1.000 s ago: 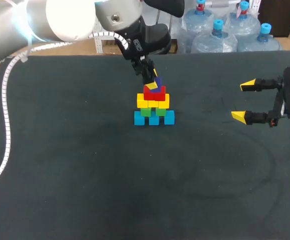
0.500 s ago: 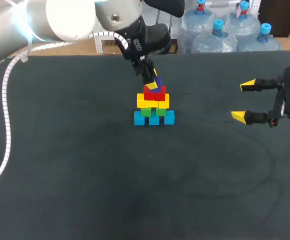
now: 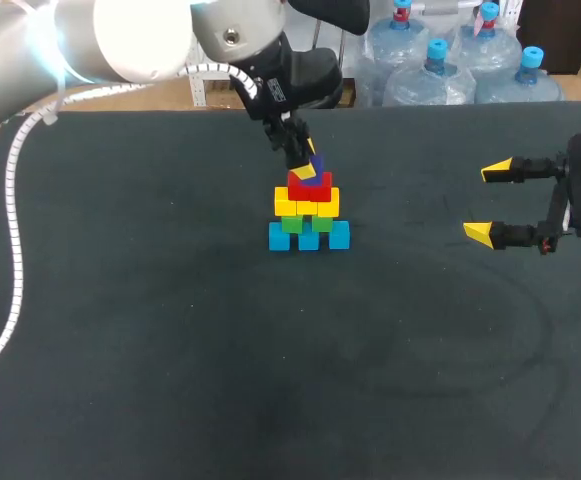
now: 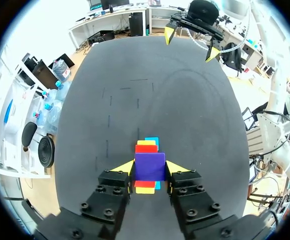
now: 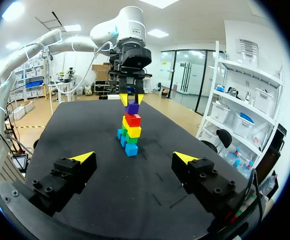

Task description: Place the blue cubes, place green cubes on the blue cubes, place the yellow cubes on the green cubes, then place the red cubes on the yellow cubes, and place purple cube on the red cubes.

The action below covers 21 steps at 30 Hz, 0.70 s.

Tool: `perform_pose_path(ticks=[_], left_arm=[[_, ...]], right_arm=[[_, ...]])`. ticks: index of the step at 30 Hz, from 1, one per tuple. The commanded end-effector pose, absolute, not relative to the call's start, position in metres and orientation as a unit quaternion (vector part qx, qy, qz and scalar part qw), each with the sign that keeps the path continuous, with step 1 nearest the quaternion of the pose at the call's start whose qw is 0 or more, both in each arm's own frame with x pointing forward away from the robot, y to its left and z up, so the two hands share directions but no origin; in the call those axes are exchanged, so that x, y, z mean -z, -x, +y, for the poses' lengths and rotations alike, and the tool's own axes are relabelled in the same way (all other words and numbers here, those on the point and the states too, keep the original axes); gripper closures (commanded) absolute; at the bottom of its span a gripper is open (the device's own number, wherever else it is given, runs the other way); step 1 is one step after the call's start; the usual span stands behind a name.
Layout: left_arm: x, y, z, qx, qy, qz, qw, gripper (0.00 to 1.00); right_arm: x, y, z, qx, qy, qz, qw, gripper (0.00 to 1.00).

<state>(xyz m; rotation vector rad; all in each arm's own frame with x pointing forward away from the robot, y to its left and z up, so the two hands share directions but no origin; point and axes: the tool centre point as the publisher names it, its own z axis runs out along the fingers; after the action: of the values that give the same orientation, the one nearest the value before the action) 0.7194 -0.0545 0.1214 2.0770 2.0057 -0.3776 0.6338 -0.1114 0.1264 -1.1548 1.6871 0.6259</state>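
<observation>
Nothing moved in last sec: my L jaws still clamped on small purple cube [image 4: 149, 166], right atop the red cubes [image 3: 309, 186] of the stack [image 5: 130, 134]. R jaws apart, well away; prob only release left

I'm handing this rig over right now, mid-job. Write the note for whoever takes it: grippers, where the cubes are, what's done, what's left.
Left gripper: shut on the purple cube, at the top of the stack.
Right gripper: open, empty, off at the right side of the table.
Stack: blue cubes at the bottom, then green cubes, yellow cubes, red cubes.
Done: four layers built; purple cube is at the red cubes, but I cannot confirm it is fully seated.
Left: open the left gripper and lift clear without nudging the stack.
</observation>
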Motion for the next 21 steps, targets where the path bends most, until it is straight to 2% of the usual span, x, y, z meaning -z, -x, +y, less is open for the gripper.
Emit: perform_pose_path(ticks=[1,3,5,6,7,8,21], left_arm=[[-0.1218,-0.7226,-0.055,0.131,-0.71,0.683,0.111,1.0],[-0.1218,-0.7226,-0.055,0.131,-0.709,0.684,0.111,0.89],[-0.1218,-0.7226,-0.0551,0.132,-0.709,0.684,0.11,0.82],[-0.1218,-0.7227,-0.0551,0.132,-0.709,0.684,0.11,0.77],[-0.1218,-0.7227,-0.0551,0.132,-0.709,0.684,0.11,0.67],[-0.1218,-0.7227,-0.0551,0.132,-0.709,0.684,0.11,0.64],[-0.1222,-0.7231,-0.0548,0.132,-0.708,0.685,0.108,0.61]], right_arm=[[-0.126,-0.6338,-0.111,-0.256,0.474,0.692,0.481,0.0],[-0.126,-0.6338,-0.111,-0.256,0.474,0.692,0.481,0.0],[-0.126,-0.6338,-0.111,-0.256,0.474,0.692,0.481,0.0],[-0.126,-0.6338,-0.111,-0.256,0.474,0.692,0.481,0.0],[-0.126,-0.6338,-0.111,-0.256,0.474,0.692,0.481,0.0],[-0.126,-0.6338,-0.111,-0.256,0.474,0.692,0.481,0.0],[-0.126,-0.6338,-0.111,-0.256,0.474,0.692,0.481,0.0]])
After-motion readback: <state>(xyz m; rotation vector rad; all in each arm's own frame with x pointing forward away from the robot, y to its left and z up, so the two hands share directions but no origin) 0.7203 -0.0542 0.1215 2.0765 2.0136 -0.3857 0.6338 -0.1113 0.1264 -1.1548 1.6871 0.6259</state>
